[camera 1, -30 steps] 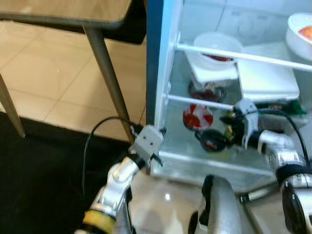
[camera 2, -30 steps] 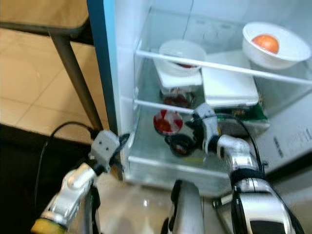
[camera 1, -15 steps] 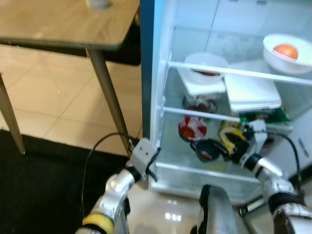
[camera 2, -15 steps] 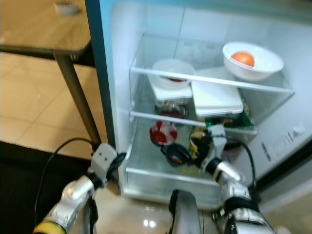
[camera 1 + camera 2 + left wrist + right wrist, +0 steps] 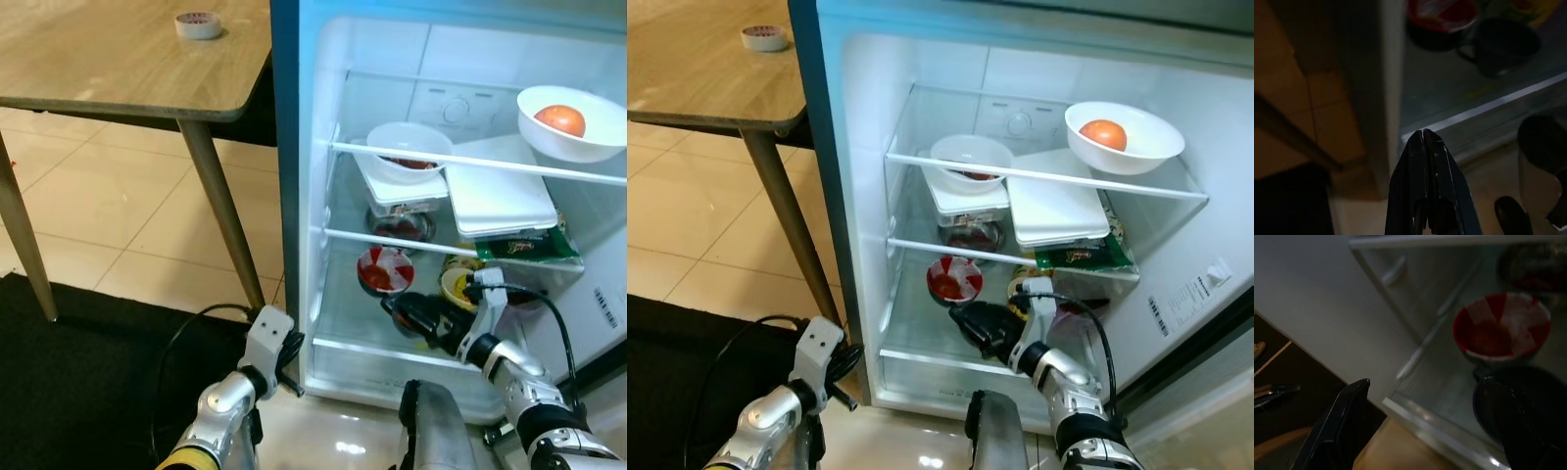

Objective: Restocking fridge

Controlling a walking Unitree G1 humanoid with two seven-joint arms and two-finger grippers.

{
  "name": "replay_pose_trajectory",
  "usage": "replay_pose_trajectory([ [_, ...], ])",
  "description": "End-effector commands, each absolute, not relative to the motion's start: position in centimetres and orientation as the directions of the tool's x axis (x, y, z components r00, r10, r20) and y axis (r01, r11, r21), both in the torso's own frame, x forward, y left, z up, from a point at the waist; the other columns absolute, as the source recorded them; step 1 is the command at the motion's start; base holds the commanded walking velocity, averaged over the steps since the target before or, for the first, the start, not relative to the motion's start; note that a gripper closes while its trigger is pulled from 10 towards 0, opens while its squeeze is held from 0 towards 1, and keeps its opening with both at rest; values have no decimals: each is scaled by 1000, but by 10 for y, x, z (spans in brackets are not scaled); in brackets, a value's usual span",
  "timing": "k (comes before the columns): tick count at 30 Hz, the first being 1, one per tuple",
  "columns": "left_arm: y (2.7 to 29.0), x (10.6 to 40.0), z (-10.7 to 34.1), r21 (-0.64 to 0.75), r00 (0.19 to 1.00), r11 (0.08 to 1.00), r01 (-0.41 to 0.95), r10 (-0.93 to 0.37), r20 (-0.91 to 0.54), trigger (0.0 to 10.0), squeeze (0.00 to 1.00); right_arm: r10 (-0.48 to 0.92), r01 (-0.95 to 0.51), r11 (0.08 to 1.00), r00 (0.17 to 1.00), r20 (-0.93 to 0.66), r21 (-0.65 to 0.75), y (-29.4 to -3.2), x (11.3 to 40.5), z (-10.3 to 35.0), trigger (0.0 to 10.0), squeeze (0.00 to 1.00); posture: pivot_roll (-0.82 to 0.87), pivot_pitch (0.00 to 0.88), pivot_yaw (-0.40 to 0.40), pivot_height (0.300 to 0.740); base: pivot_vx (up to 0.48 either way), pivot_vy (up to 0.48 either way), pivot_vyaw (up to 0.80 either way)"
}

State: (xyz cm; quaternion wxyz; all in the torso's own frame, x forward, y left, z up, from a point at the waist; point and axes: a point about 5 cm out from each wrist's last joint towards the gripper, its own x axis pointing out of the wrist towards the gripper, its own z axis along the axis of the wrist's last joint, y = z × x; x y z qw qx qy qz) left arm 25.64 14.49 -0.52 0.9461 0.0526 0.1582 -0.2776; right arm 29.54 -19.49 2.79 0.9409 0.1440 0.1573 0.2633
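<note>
The fridge (image 5: 294,196) stands open. On its bottom shelf a black mug (image 5: 419,316) sits in front of a red-and-white bowl (image 5: 385,269). My right gripper (image 5: 441,328) reaches onto that shelf and is open. In the right wrist view one finger (image 5: 1337,431) is well apart from the other, which lies right by the mug (image 5: 1508,396); I cannot tell whether they touch. My left gripper (image 5: 1424,133) is shut and empty, low by the fridge's front left corner (image 5: 287,360).
Higher shelves hold a white bowl (image 5: 409,152), a white flat box (image 5: 500,196), a green packet (image 5: 529,245) and a bowl with an orange fruit (image 5: 573,117). A wooden table (image 5: 118,59) with a tape roll (image 5: 199,24) stands left; a black mat (image 5: 88,372) lies below.
The camera has risen and drawn back, so more of the fridge and table shows. My right gripper stays at the mug on the bottom shelf. The left arm hangs lower.
</note>
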Motion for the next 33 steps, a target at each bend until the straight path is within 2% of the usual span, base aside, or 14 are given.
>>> replay_pose_trajectory([
  [1, 158, 250, -12, 8, 801, 857, 515, -478, -361, 10000, 0, 516, -410, 833, 819, -251, 372, -200, 291, 22, 10000, 0, 59, 0, -84, 575, 0, 0, 0],
  [10, 174, 241, -23, -19, 800, 887, 462, -426, -423, 10000, 0, 479, -370, 853, 835, -270, 369, -204, 286, 17, 10000, 0, 57, 0, -77, 605, 0, 0, 0],
  [14, 190, 229, -35, -44, 792, 923, 383, -353, -498, 10000, 0, 391, -265, 897, 848, -358, 353, -213, 279, 5, 10000, 0, 53, 0, -74, 605, 0, 0, 0],
  [15, 200, 224, -41, -53, 789, 943, 329, -305, -534, 10000, 0, 342, -206, 918, 842, -417, 338, -218, 273, -3, 10000, 0, 56, 0, -73, 605, 0, 0, 0],
  [18, 210, 218, -44, -58, 784, 957, 284, -267, -560, 10000, 0, 318, -174, 927, 835, -448, 334, -221, 266, -9, 10000, 0, 56, 0, -72, 605, 0, 0, 0],
  [21, 222, 208, -50, -61, 764, 971, 231, -220, -606, 10000, 0, 311, -131, 913, 836, -452, 386, -224, 257, -16, 10000, 0, 56, 0, -67, 605, 0, 0, 0],
  [33, 228, 180, -68, -60, 686, 984, 166, -159, -710, 10000, 0, 265, -32, 906, 820, -507, 421, -227, 234, -34, 10000, 0, 49, 0, -58, 649, 0, 0, 0],
])
